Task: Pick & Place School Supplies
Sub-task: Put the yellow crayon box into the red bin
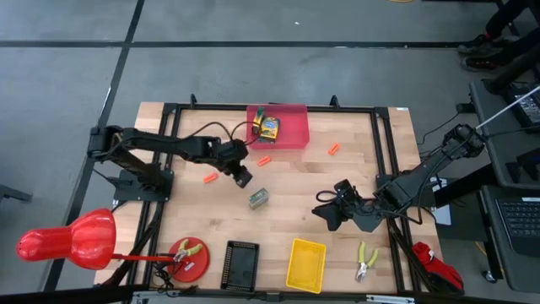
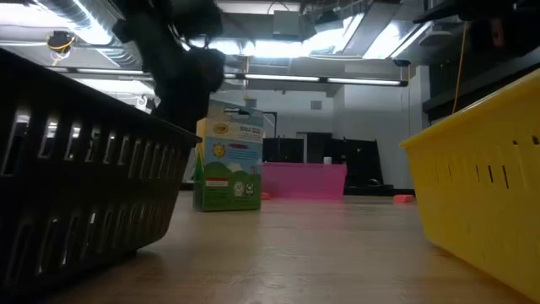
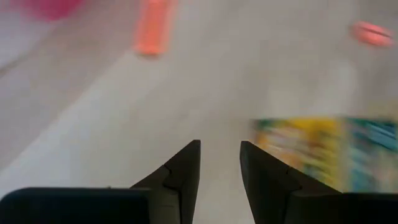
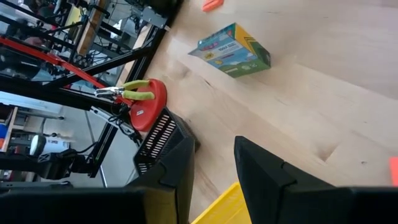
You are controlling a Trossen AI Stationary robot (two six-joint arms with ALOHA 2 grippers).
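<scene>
**One crayon box out on the desk, the rest in the pink bin**

You have the left gripper (image 1: 243,178) near the middle of the desk, slightly toward the far edge, its arm reaching in from the left edge. In its wrist view the fingers (image 3: 186,168) stand a narrow gap apart with nothing between them, hovering over bare wood. The loose crayon box (image 1: 258,198) lies just beside that gripper, toward the near edge, apart from it. From table height you see the same box (image 2: 228,165) standing upright on the wood, with the dark arm hanging above and just to its side.

At the middle of the far edge sits the pink bin (image 1: 291,133). Inside it you can make out green-and-yellow supplies (image 1: 267,127); how many pieces lie there you cannot tell from above.

Your right gripper (image 1: 330,213) waits toward the right edge of the desk, about midway between far and near. Its fingers (image 4: 177,171) are a moderate gap apart and empty.

Along the near edge you have a black basket (image 1: 239,266) and a yellow basket (image 1: 305,264) side by side, a red plate (image 1: 187,258) carrying pliers (image 1: 189,249) near the left corner, and a second pair of pliers (image 1: 364,260) toward the right corner. Small orange pieces (image 1: 263,160) are scattered across the far half of the desk.
</scene>
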